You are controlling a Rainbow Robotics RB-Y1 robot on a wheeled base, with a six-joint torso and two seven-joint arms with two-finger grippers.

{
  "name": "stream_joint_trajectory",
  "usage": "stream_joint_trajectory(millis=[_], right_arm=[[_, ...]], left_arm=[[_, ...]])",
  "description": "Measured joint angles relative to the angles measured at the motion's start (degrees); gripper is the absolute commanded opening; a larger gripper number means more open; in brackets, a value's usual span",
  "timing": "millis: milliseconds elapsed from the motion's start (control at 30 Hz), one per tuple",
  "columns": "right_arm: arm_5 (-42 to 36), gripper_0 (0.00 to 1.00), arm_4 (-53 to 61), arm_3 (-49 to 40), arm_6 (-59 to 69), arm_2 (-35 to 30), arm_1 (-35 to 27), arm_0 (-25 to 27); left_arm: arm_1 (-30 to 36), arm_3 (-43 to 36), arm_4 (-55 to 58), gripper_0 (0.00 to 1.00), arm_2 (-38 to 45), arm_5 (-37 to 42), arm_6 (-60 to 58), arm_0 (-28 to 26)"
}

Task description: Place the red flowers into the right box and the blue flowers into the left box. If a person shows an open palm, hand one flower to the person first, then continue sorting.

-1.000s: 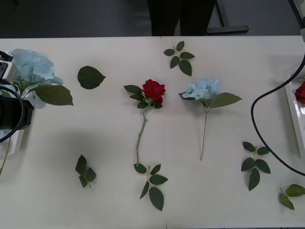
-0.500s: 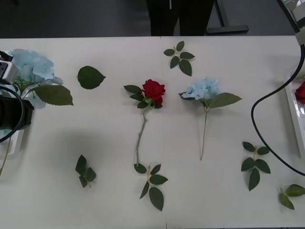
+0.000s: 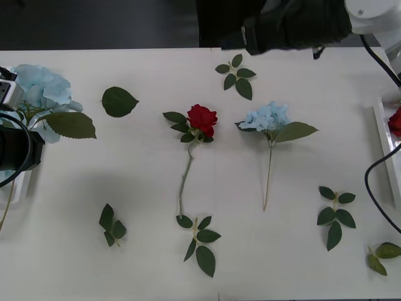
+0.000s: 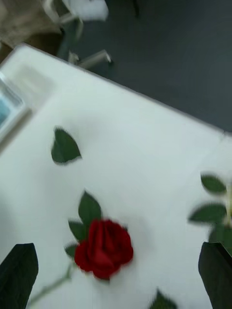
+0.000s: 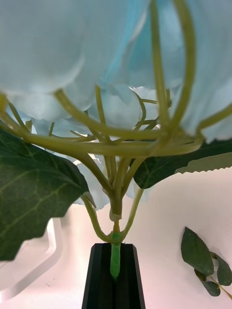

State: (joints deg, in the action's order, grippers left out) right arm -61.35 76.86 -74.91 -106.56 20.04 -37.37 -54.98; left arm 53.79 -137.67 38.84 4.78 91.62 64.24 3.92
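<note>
- The left hand (image 5: 114, 285) sits at the table's (image 3: 125, 188) left edge, its black fingers pressed together on the stem of a blue flower (image 3: 41, 94) over the left box (image 3: 19, 188).
- The right hand (image 4: 116, 273), fingers spread, hovers above the table's far edge; a red flower (image 4: 104, 248) lies below, between its fingertips.
- A second blue flower (image 3: 268, 118) lies just right of that rose.

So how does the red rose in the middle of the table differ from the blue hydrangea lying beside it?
The red rose has a compact deep red head; the blue hydrangea has a wider, fluffy pale blue cluster. The rose's stem bends and its end touches a separate leaf sprig, while the hydrangea's stem is straight and bare. The rose's leaves are small and dark; the hydrangea's are larger. Both lie flat on the table, heads away from the robot.
</note>
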Motion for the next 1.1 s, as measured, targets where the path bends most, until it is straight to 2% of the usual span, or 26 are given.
stream_joint_trajectory(millis=[133,300,533,700,800,967,1100], right_arm=[[-6.2,0.96,-6.4,-6.3,10.0,0.6,-2.3,4.8],[-13.8,0.96,-13.8,-19.6,30.2,0.7,-5.2,12.1],[-16.9,0.97,-25.5,-31.8,46.6,2.6,-5.7,21.3],[-16.9,0.96,-39.7,-32.8,55.8,9.8,-4.8,23.1],[-16.4,0.96,-44.0,-31.4,58.7,13.3,-2.7,23.1],[-14.7,0.96,-47.4,-26.4,59.2,13.8,2.4,23.1],[-12.6,0.96,-49.5,-22.3,59.6,13.8,5.0,23.1]], left_arm=[[0.0,0.0,0.0,0.0,0.0,0.0,0.0,0.0],[0.0,0.0,0.0,0.0,0.0,0.0,0.0,0.0],[0.0,-0.1,0.0,0.0,0.0,0.0,0.0,0.0],[0.0,0.0,0.0,0.0,-0.1,0.0,0.0,0.0],[0.2,0.0,-1.3,0.0,-0.1,0.0,0.0,0.0],[4.1,1.1,-2.2,0.0,0.5,0.0,0.1,0.0],[8.4,6.9,-0.7,0.0,3.0,0.0,2.0,0.1]])
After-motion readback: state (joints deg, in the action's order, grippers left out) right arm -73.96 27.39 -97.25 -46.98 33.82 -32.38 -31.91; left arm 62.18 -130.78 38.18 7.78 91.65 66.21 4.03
